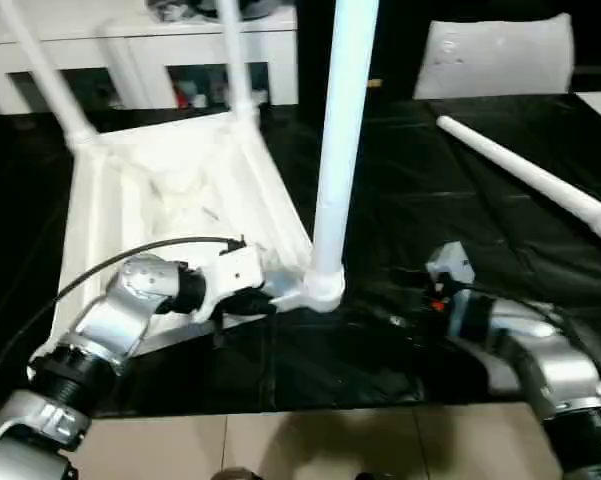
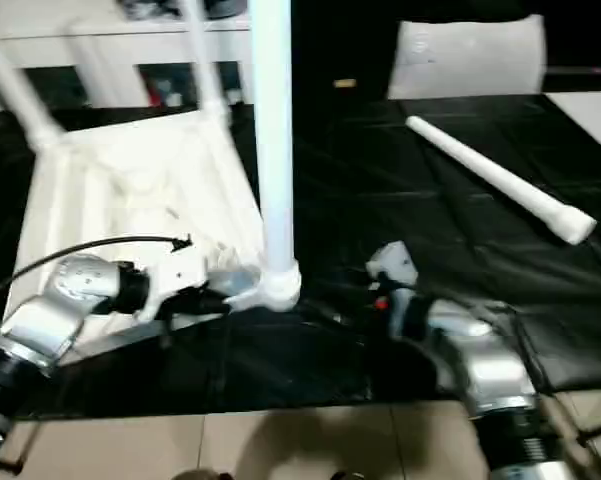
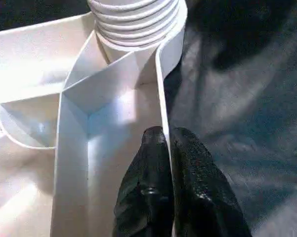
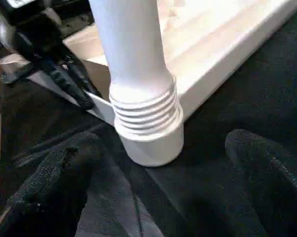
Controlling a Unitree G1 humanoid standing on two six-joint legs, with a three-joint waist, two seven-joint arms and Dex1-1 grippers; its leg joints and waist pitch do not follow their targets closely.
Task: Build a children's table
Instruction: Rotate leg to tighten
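The children's table (image 1: 170, 190) lay upside down on the large black-covered work table (image 1: 420, 190), ribbed underside up, toward the robot's left. Three legs stood in its corner sockets: the near leg (image 1: 338, 150) rose upright from the corner closest to the robot, threaded collar seated in the socket; two more at the far corners ran out of frame at the top. A fourth loose leg (image 1: 535, 177) lay flat on the black cover well apart to the right.

Left gripper (image 3: 165, 143) had its fingers pressed together, pinching the thin outer rim wall of the tabletop just beside the near socket. Right gripper (image 4: 163, 197) was spread wide, black fingers (image 4: 59, 182) on either side of the near leg's base without touching it.

Behind the work table stood a white cabinet (image 1: 140, 50) with small coloured items on a shelf, too blurred to name. A pale cushion-like thing (image 1: 495, 55), possibly a chair back, sat at the far right edge. A black cable (image 1: 120, 262) looped over the left forearm. The right forearm hid part of the cover in the head views; tan floor (image 1: 310, 445) showed at the bottom.
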